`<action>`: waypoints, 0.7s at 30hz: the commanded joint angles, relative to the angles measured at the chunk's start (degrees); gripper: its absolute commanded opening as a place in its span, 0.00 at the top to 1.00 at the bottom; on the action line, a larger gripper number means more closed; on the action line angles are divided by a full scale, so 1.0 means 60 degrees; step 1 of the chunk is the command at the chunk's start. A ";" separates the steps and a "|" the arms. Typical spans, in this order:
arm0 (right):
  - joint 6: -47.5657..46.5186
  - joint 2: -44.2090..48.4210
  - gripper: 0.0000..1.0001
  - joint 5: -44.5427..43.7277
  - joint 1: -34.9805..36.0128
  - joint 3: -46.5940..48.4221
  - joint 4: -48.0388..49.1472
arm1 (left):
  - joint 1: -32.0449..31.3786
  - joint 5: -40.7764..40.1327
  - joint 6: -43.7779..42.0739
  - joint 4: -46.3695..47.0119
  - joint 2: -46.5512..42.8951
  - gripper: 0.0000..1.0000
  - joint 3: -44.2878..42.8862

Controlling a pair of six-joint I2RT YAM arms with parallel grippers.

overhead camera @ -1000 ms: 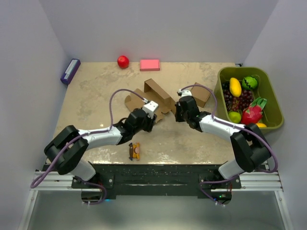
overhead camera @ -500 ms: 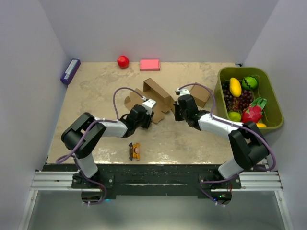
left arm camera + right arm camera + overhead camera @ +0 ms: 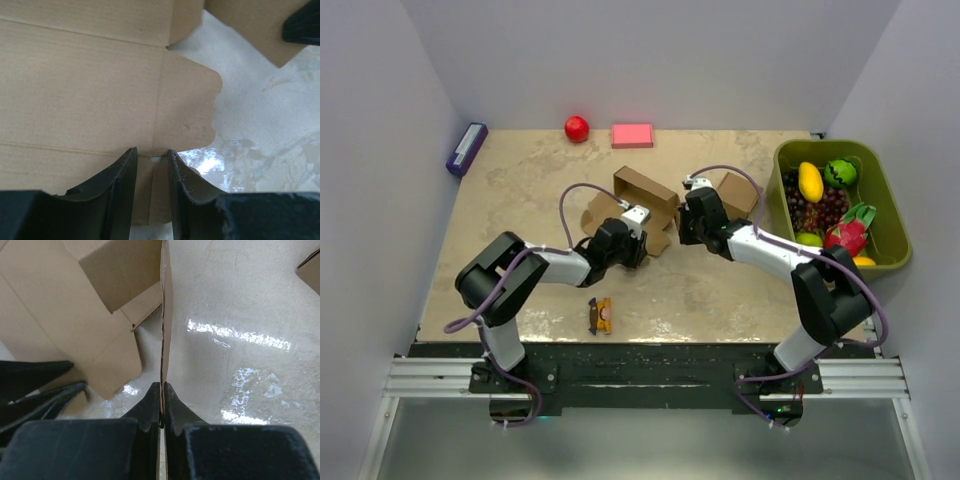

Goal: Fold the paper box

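The paper box (image 3: 642, 190) is a brown cardboard cut-out, partly folded, at the middle of the table. My left gripper (image 3: 636, 247) rests on its near flap. In the left wrist view the jaws (image 3: 150, 152) stand a little apart over the flat sheet (image 3: 90, 85), gripping nothing. My right gripper (image 3: 679, 231) is at the box's right side. In the right wrist view it (image 3: 162, 386) is shut on the thin edge of an upright panel (image 3: 164, 315). The rest of the sheet (image 3: 65, 300) lies to the left there, with the left fingers (image 3: 40, 385) on it.
A smaller squarish cardboard box (image 3: 737, 193) sits just right of my right gripper. A green bin (image 3: 830, 147) of fruit stands at the right edge. A red ball (image 3: 577, 128), pink block (image 3: 632, 135) and purple box (image 3: 467, 148) lie at the back. A small orange object (image 3: 602, 316) lies near the front.
My left gripper has come down onto the near flap. My right gripper has moved only slightly with the panel, and the box's panels stand more upright.
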State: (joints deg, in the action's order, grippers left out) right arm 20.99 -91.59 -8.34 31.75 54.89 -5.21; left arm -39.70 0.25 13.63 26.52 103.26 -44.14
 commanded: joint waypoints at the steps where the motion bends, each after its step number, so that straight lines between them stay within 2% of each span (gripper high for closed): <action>1: 0.0441 -0.0363 1.00 0.0350 0.0012 0.0446 -0.0011 | -0.0472 0.0588 0.0614 0.0164 0.0338 0.65 0.0164; 14: 0.0690 -0.0921 1.00 0.0262 0.0055 0.0709 0.0137 | -0.1380 0.1174 0.1580 0.1116 0.0982 0.67 -0.0142; 21: 0.0793 -0.1067 1.00 0.0057 0.0231 0.0710 0.0121 | -0.1469 0.1452 0.1991 0.1717 0.1408 0.67 -0.0290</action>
State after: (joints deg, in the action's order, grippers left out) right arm 24.51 -97.69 -7.99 32.27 57.63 -4.62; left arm -48.14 6.90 23.16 36.91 109.30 -45.63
